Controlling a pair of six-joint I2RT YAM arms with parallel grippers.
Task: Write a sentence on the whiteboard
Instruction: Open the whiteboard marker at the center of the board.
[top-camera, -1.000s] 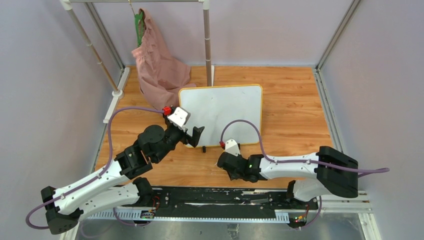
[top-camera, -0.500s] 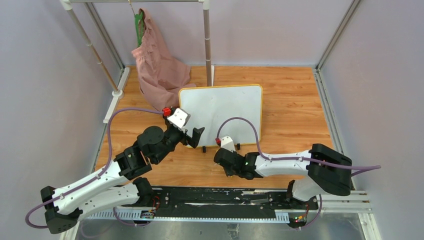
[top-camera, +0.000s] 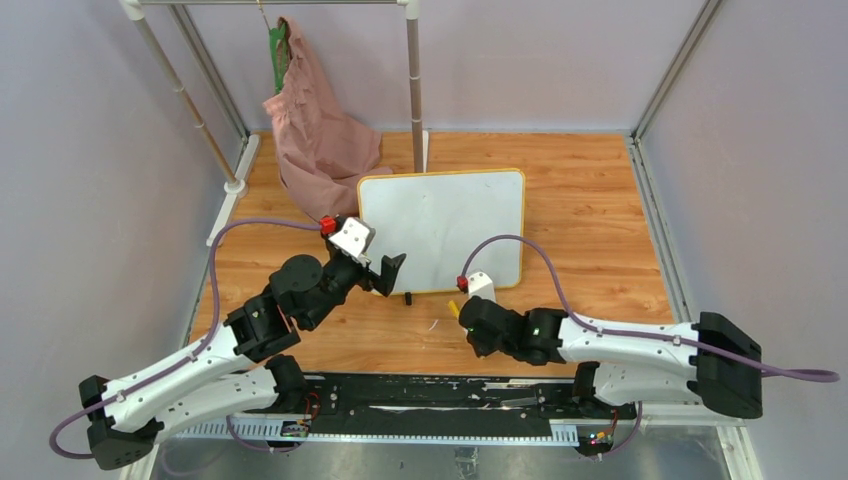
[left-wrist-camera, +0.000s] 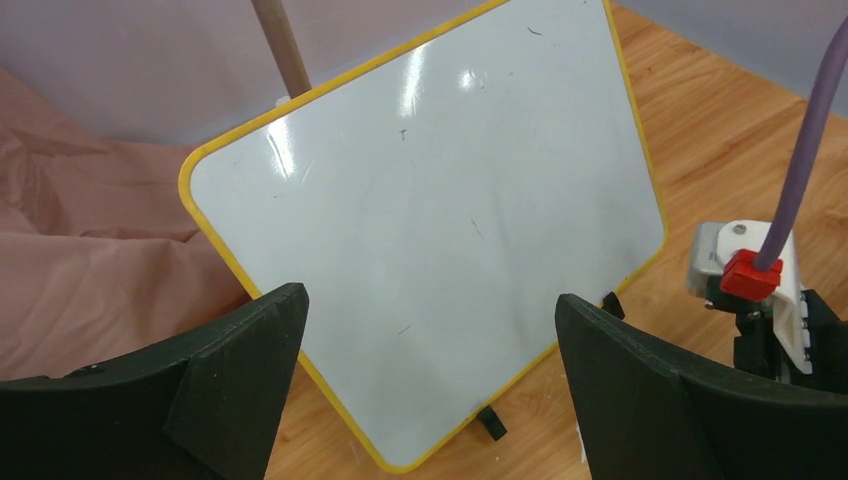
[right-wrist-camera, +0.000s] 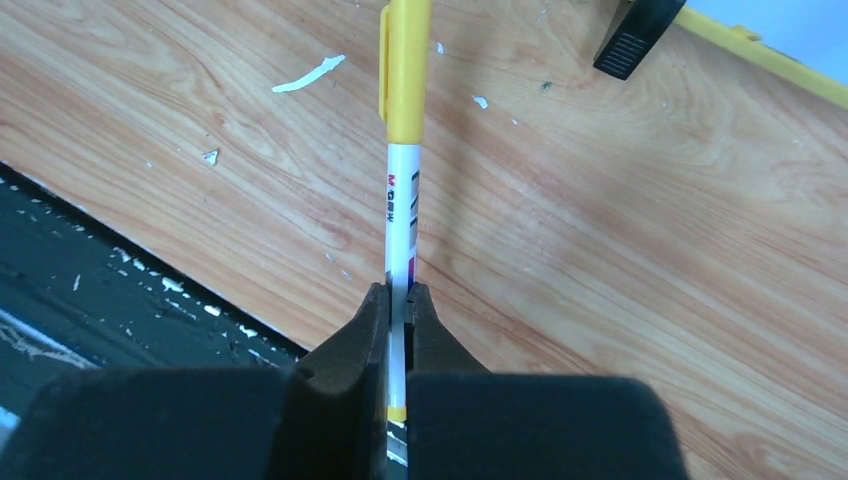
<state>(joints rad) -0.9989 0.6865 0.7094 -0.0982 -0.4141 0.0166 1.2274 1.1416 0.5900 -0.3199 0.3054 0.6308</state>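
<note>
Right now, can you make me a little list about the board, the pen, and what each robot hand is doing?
Whiteboard: propped up on the wooden table, yellow frame, no writing visible.
Marker: white barrel, yellow cap on, held above the table on the near side of the whiteboard.
Right gripper: shut on the marker.
Left gripper: open, empty, facing the whiteboard.
Pink cloth: back left of the whiteboard.
Sentence: not yet begun.
</note>
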